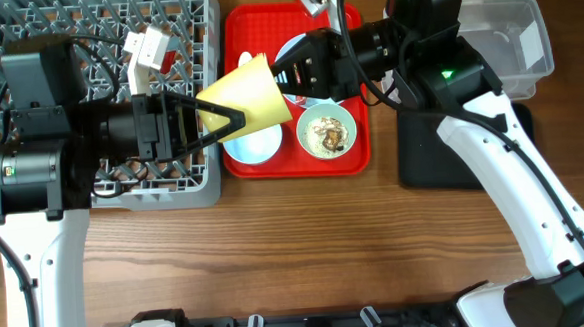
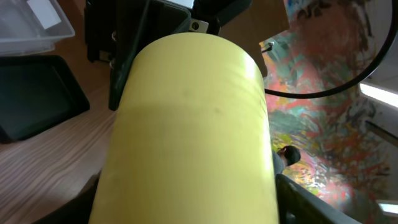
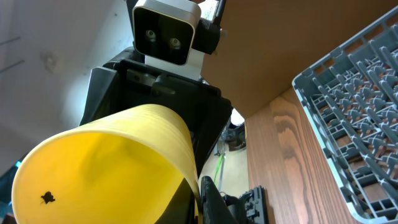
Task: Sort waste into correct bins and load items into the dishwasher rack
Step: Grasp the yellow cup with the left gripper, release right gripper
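On the left of the worktop, the big grey dishwasher rack is seen, and the left arm is stretched over it toward the right. The left end effector is spread wide, with one finger on each side of the small yellow cup. It cannot be told if those fingers press on the cup or only sit beside it. In the left wrist view, the cup fills the middle of the picture.

The cup is held on its side in the air, above the left part of the red tray. Its small end is pointed left and its open mouth is pointed right. Under it, a pale blue bowl is seen on the red tray.

The cup's rim is pinched by the right end effector, whose fingers are pressed together on the thin wall. In the right wrist view, the inside of the cup is shown, with one tiny dark speck in it.

Further right on the red tray, a mint green bowl is set, with brown food scraps and white grains inside. To the right of the red tray, a black tray is laid flat, partly hidden by the right arm. At the far right, a clear plastic tub is placed.
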`<state>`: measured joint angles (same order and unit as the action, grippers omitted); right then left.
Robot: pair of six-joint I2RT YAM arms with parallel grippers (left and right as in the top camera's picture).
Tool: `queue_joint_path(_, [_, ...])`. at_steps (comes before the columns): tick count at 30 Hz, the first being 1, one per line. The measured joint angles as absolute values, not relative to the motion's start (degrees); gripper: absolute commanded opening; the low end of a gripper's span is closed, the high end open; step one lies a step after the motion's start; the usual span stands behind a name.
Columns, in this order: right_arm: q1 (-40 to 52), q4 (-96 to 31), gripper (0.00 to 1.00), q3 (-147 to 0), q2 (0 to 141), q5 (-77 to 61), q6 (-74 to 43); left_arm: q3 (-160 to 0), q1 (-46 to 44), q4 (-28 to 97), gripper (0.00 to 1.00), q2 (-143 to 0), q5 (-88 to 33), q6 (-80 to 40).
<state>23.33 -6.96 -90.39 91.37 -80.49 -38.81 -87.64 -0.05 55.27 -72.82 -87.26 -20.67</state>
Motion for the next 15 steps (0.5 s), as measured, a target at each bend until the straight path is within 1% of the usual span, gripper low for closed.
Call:
queue_joint_path(5, [23.33,-6.94,0.06,-90.39,91.37,-80.51,-39.05,-87.64,-0.05,55.27,0.69,-72.82,-86.63,-20.67])
queue_joint_path(6, [23.33,-6.94,0.10,-90.39,91.37,-80.51,-39.05,-87.64,-0.05,55.27,0.67,-72.82,-86.52,-20.67])
queue_joint_path(7, [23.33,-6.94,0.16,-90.39,91.37,-80.53,-39.18,-87.64,-0.05,55.27,0.62,-72.82,-86.43,-20.64])
queue_joint_path(9, [23.33,-6.94,0.21,-90.39,91.37,-80.60,-39.16,-87.64,-0.05,55.31,0.60,-72.82,-86.48,-20.69])
queue_joint_path(11, [23.33,-6.94,0.30,-90.39,91.37,-80.88,-39.27,-87.64,-0.05,55.24,0.63,-72.82,-86.46,-20.45])
queue_joint_path(15, [23.33,-6.74,0.53,-90.39,91.37,-81.03,-38.83,-87.64,-0.05,55.24,0.62,-72.77,-86.11,-20.45])
